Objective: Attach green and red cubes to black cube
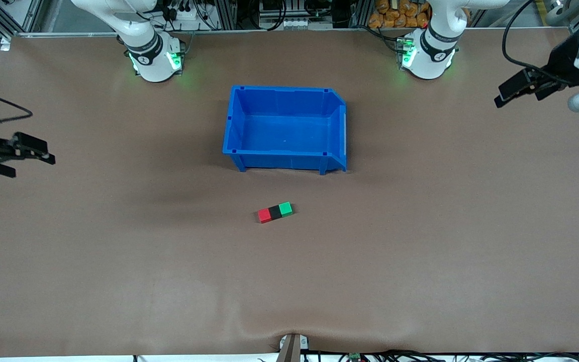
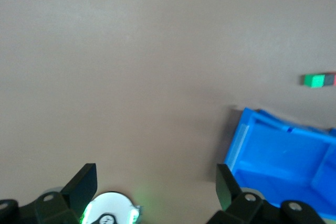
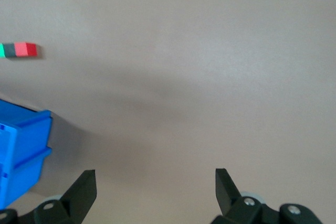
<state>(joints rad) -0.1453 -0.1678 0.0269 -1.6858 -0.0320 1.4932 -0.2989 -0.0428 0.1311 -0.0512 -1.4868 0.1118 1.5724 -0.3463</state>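
Nearest the camera lies a short row of three cubes on the brown surface: the red cube, the black cube and the green cube, touching face to face, black in the middle, red toward the right arm's end and green toward the left arm's end; the row sits nearer the camera than the blue bin, which is empty, and a little apart from it. Judging by this layout, both coloured cubes are already joined to the black one, so the step in hand is mainly to leave the row alone; any check should come from above and gently, since a sideways nudge could break the line or skew it. The left pincer hangs over the left arm's end of the surface, fingers spread and holding nothing; the right pincer hangs over the right arm's end, likewise spread and empty; both arms wait well apart from the cubes. Counted: one red cube, one black cube, one green cube, one bin, two arms.
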